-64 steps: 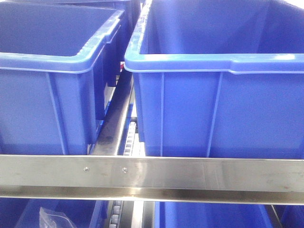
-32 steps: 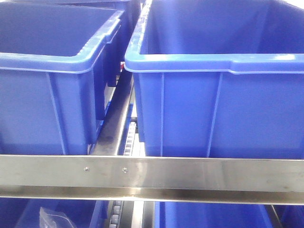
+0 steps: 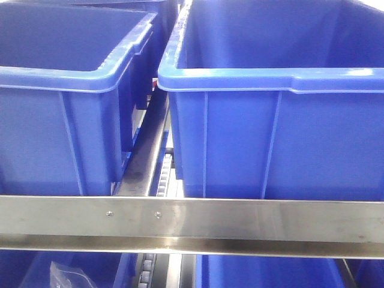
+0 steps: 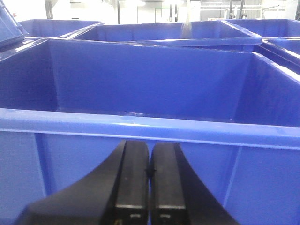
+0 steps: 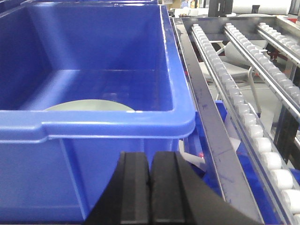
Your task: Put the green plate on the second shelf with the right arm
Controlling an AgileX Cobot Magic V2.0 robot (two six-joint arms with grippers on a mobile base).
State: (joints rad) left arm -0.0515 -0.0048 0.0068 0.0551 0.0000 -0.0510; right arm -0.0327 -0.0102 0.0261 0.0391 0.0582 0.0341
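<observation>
Plate: the green plate (image 5: 89, 106) lies flat on the floor of the bin (image 5: 117, 119) in front of your right gripper (image 5: 150, 187), only its top arc clearing the near wall.
Direction: ahead, lower and slightly left of the jaws.
Right gripper: jaws together, empty, outside the bin.
Left gripper (image 4: 149, 185): jaws together, empty, facing another bin (image 4: 140, 129).
Nearer arm: right.
Edges: you must clear the near rim; roller rails (image 5: 243, 108) lie right.
Room: bin interior open around the plate.
</observation>
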